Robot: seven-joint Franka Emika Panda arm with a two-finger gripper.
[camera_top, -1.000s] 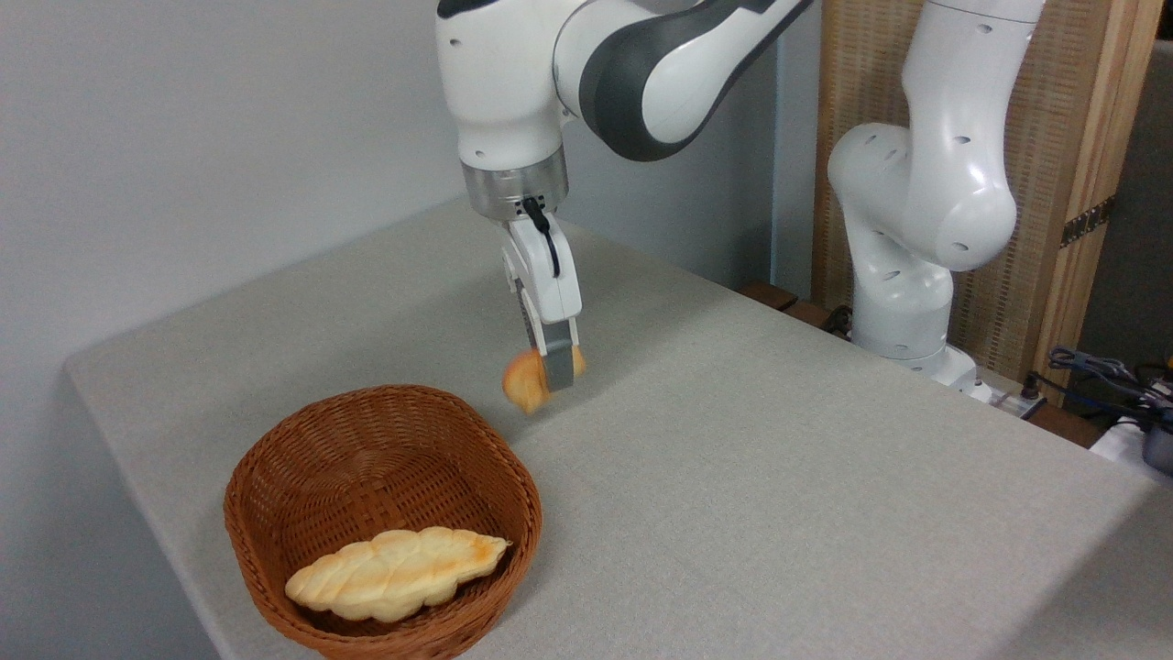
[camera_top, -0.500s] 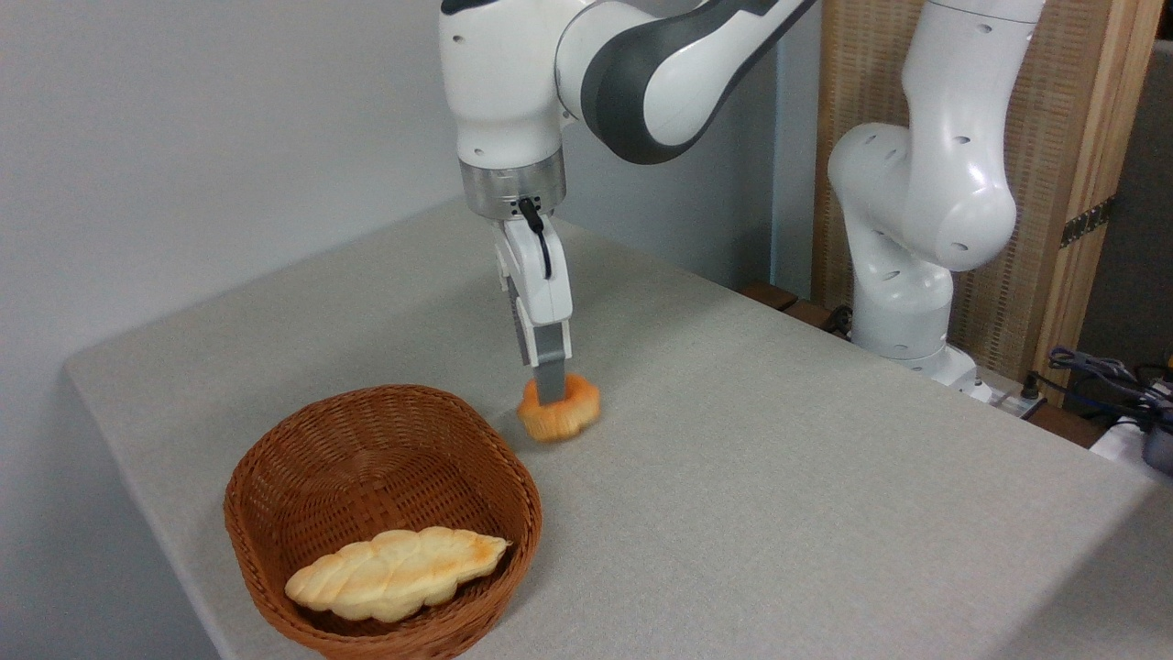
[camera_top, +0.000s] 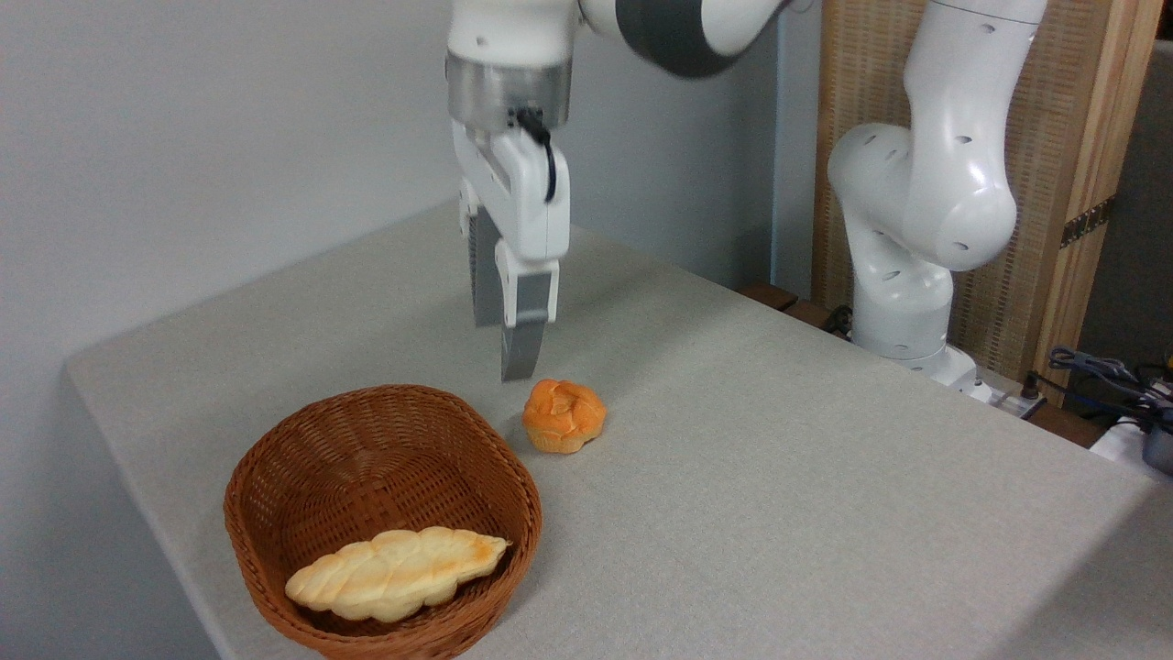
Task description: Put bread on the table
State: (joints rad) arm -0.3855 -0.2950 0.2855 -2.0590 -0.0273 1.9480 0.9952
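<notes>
Nearest the camera, a brown woven wicker basket (camera_top: 382, 522) held a long pale braided loaf (camera_top: 396, 574). Just beyond its rim, apart from it, the small round orange-golden bun (camera_top: 564, 415) sat upright on the light grey fabric-textured surface (camera_top: 779, 477). Above and slightly left of the bun hung the white two-finger tool (camera_top: 502, 344), fingers spread, gripping nothing. The placing step looked finished; what remained, in my judgement, was only a clean retreat upward, clear of the bun.
</notes>
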